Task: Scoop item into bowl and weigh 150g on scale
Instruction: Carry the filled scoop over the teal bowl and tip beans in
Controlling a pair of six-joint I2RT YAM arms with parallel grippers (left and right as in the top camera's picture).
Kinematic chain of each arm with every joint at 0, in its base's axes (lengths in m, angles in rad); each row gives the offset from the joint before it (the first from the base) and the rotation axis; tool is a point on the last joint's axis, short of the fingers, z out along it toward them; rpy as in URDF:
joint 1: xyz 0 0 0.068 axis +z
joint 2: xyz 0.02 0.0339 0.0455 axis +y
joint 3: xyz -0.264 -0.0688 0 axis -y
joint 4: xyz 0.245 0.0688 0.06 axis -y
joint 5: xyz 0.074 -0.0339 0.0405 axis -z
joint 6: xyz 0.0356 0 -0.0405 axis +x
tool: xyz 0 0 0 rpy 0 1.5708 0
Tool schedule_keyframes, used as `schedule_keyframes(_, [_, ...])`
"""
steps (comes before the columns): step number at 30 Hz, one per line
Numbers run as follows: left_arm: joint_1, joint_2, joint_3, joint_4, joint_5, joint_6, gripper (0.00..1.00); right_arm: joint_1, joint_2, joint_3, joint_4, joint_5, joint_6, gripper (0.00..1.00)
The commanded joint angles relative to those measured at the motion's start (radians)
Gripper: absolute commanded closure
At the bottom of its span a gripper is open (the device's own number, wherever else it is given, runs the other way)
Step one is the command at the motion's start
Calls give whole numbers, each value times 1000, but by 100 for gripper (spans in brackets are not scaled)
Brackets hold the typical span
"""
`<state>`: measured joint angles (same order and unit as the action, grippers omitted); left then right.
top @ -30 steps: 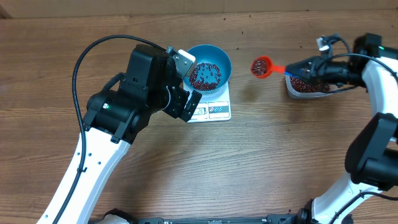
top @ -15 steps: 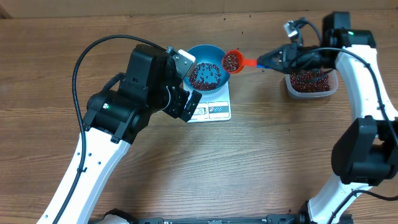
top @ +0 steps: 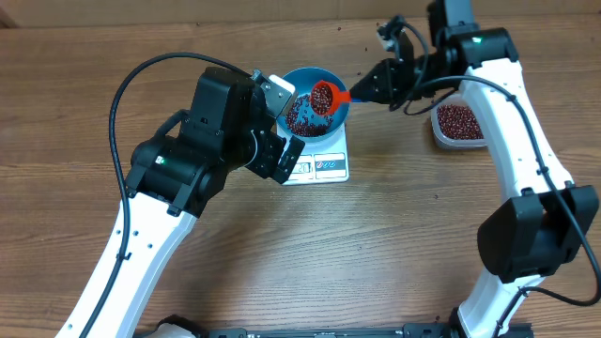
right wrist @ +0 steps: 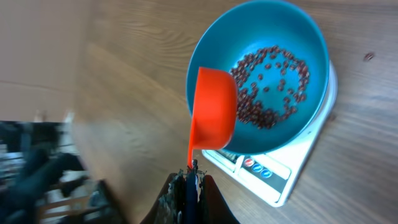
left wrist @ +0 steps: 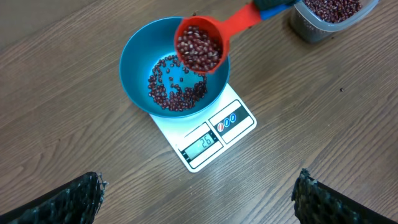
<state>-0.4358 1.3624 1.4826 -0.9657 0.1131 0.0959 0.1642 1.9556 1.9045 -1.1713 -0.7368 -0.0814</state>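
On the scale sits the blue bowl holding beans; over it, the right fingers clench the handle of a bean-filled red scoop; the left fingers gape wide, empty.

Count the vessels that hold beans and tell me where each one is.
3: the blue bowl on the scale; the red scoop, held over the bowl by the right end effector; the clear container on the table. No others visible.

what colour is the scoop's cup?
Bright orange-red scoop, loaded with dark red-brown beans. It shows best in the left wrist view.
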Motion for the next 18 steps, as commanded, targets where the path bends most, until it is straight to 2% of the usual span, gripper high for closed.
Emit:
schedule_keyframes(1, [5, 7, 7, 0, 8, -10, 1, 46, -13, 66, 1, 192, 40, 96])
schedule_keyframes(18, [5, 7, 7, 0, 8, -10, 1, 295, -100, 87, -4, 795, 60, 96])
